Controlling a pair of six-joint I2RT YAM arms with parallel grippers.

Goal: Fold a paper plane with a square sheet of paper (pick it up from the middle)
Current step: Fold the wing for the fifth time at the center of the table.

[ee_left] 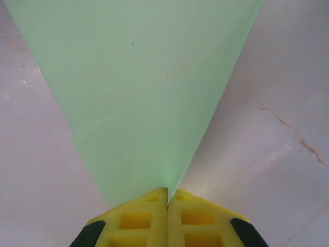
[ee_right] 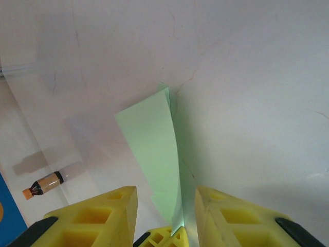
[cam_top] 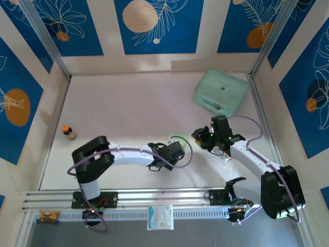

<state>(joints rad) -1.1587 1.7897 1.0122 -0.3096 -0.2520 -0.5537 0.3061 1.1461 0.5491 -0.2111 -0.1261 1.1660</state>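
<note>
Nearest us, the left gripper (ee_left: pixel 167 203) is clenched on the narrow end of the folded paper (ee_left: pixel 139 87), mid-way across the table (cam_top: pixel 128 103). The right gripper (ee_right: pixel 165 198) stands part open above and to the right of it. We judge folding under way; next, a precise pinch.

Folded light-green paper (ee_right: pixel 151 139) standing beyond the right gripper (ee_right: pixel 165 193)'s parted yellow fingers (ee_right: pixel 103 216).
The paper narrows downward to the left gripper (ee_right: pixel 163 239)'s yellow tips; a small orange-capped brown bottle (ee_right: pixel 45 184) lies far left on the pale table (ee_right: pixel 247 103).
</note>
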